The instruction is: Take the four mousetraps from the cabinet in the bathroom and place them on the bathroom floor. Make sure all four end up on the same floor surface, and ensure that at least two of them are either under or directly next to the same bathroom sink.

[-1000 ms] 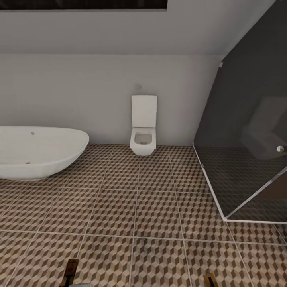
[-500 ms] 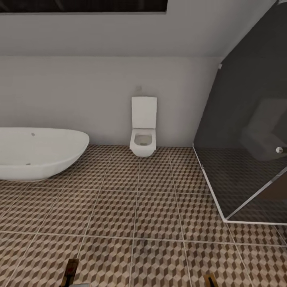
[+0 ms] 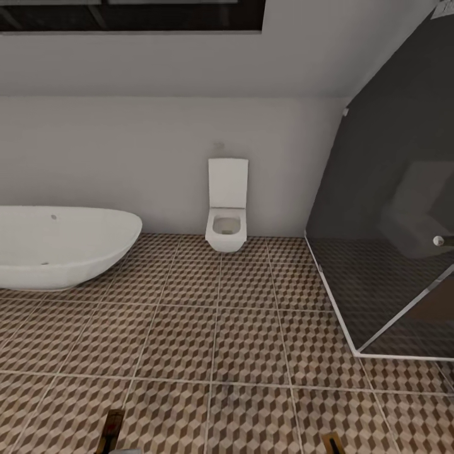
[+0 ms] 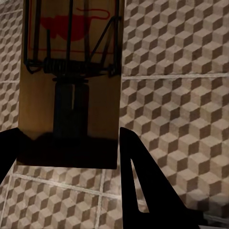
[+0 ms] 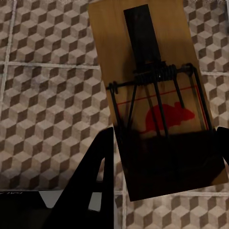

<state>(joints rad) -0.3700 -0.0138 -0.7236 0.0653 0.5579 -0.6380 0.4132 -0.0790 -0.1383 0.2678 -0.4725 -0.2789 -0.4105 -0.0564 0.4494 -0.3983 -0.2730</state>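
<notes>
Each arm carried a mousetrap as the robot faced across the bathroom floor [image 3: 208, 340], that brown-and-beige cube tile with pale grout. Ahead stood a white toilet [image 3: 227, 205] against the far wall, an oval bathtub [image 3: 63, 247] off to the left, and the dark glass shower [image 3: 397, 239] on the right. I could see no sink and no cabinet from where the head camera looked.

The left gripper [image 4: 67, 152] was clamped on the near end of its mousetrap [image 4: 71, 71], black fingers [image 4: 143, 181] flanking the wooden board, the spring coil and wire bar pointing away over the tiles. The right gripper [image 5: 164, 167] was closed on the other mousetrap [image 5: 152, 86] in the same way, pinched at the end with the red mouse print, and this board sat a little skewed between the fingers [image 5: 102, 167].

My guess was that these boards were light, stiff and flat, so an edge-to-edge pinch across the bare wood held them well enough. The wire parts looked like the wrong place to grab: thin, springy, liable to slip or snap over. Smooth wood could twist in a narrow grip, as the skewed one hinted, so a low, gentle set-down seemed wise. Both traps hung above the floor, not yet placed, and the sink had to be found first.
</notes>
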